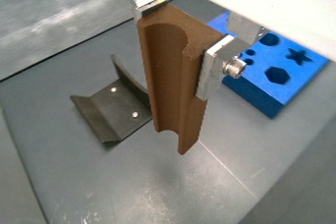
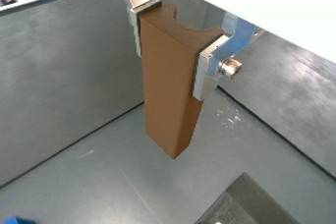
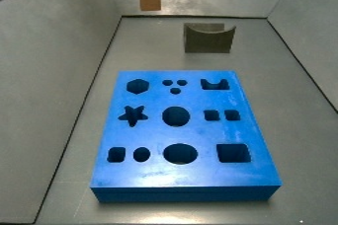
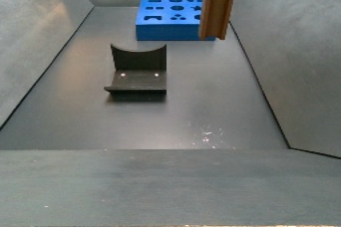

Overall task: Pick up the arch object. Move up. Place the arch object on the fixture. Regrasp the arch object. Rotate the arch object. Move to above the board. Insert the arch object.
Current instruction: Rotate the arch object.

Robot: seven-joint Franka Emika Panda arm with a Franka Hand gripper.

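Observation:
My gripper (image 1: 182, 41) is shut on the arch object (image 1: 175, 90), a long orange-brown bar with a rounded groove down one face. The flat silver fingers (image 1: 214, 69) clamp its upper end, also seen in a wrist view (image 2: 172, 46). The bar (image 4: 218, 2) hangs upright, clear of the floor; in both side views the gripper itself is cut off above the frame. The fixture (image 4: 138, 70), a dark grey-olive scooped block, stands on the floor apart from the bar and also shows in a side view (image 3: 208, 37). The blue board (image 3: 185, 135) with dark cut-outs lies flat.
Grey sloping walls (image 4: 40, 52) enclose the dark floor on all sides. In a wrist view the fixture (image 1: 112, 110) lies beside the bar's lower end and the board's corner (image 1: 276, 71) lies behind the gripper.

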